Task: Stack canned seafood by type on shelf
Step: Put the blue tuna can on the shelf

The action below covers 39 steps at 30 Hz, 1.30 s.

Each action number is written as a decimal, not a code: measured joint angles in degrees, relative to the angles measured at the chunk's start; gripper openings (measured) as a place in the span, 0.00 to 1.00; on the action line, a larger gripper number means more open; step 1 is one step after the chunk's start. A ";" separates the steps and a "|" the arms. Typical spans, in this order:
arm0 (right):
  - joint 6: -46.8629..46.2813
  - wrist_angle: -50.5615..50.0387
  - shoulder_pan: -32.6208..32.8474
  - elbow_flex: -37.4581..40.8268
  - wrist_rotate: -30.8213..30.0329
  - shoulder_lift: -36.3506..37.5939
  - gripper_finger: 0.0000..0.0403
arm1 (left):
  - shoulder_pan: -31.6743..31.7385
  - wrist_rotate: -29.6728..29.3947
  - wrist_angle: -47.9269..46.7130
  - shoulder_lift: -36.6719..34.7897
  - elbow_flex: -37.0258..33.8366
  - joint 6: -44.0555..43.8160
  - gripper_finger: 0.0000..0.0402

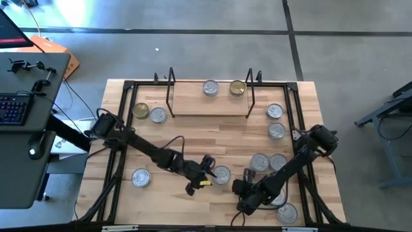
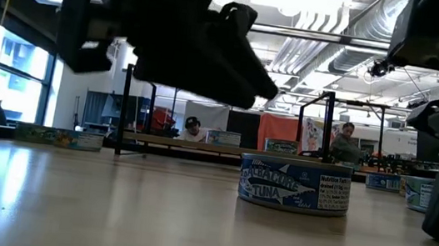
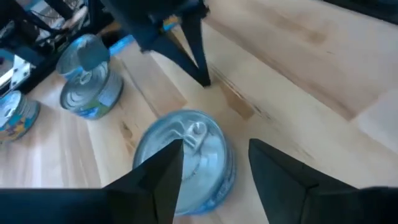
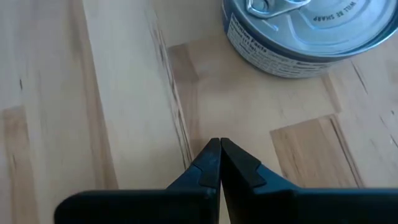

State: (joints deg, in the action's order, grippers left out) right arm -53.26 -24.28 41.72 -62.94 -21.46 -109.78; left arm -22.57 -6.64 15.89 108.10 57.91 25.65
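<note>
left gripper fingers apart, above and just left of a silver-lidded tuna tin near-centre on the surface | right gripper fingers together, waiting | step: reach-to-grasp | next: lower, close, carry to far shelf

The middle of the tabletop, in front of the shelf, is bare wood with room to move. A bunch of tins crowds the right side. Two tins sit on the shelf board.
</note>
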 joint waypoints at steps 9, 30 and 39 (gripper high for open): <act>-3.37 -0.08 1.18 0.02 -1.98 -0.14 0.00 | -3.31 0.17 -2.48 -0.09 0.07 3.47 0.46; -3.28 2.40 0.11 0.17 -5.94 -0.31 0.00 | -3.38 2.76 -4.68 0.77 0.09 7.23 0.46; -3.29 3.38 -0.09 0.17 -5.32 -0.28 0.00 | -1.46 -1.63 5.22 5.91 0.25 8.43 0.46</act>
State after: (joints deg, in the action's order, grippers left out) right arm -56.55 -20.91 41.63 -62.76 -26.78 -110.06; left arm -24.03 -8.27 21.11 114.01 58.16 34.09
